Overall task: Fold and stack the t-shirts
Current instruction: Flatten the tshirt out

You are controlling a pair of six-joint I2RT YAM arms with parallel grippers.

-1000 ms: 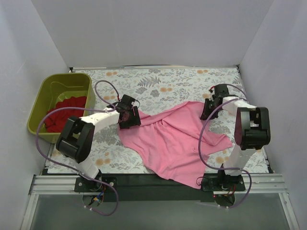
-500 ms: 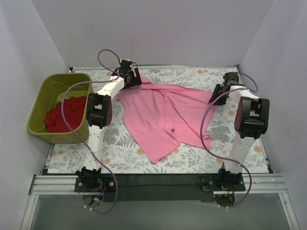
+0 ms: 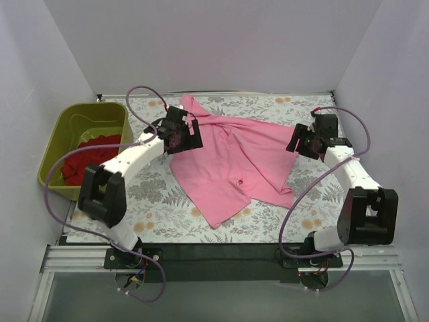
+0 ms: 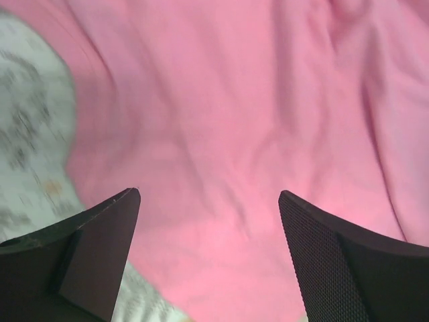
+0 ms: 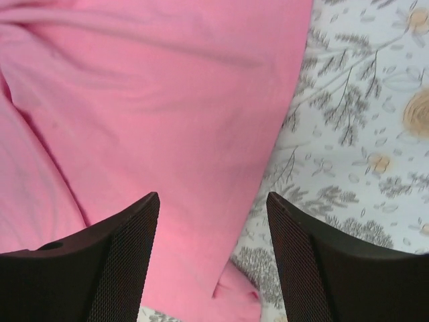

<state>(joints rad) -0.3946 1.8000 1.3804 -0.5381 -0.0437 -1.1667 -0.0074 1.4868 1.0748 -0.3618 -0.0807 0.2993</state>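
Observation:
The pink t-shirt (image 3: pixel 231 157) lies spread but rumpled across the middle of the floral table, one end reaching the back edge. It fills the left wrist view (image 4: pixel 228 121) and the left part of the right wrist view (image 5: pixel 134 100). My left gripper (image 3: pixel 179 137) hangs open and empty over the shirt's left edge (image 4: pixel 209 194). My right gripper (image 3: pixel 303 142) is open and empty over the shirt's right edge (image 5: pixel 213 201). The deep red t-shirt (image 3: pixel 90 157) lies bunched in the olive-green tub (image 3: pixel 50 154) at the left.
The table carries a floral cloth (image 3: pixel 315 215). White walls stand close on the left, back and right. The tub sits against the left wall. Purple cables loop from both arms.
Both grippers have let go of the pink shirt and risen above it. The shirt stays spread where it was laid.

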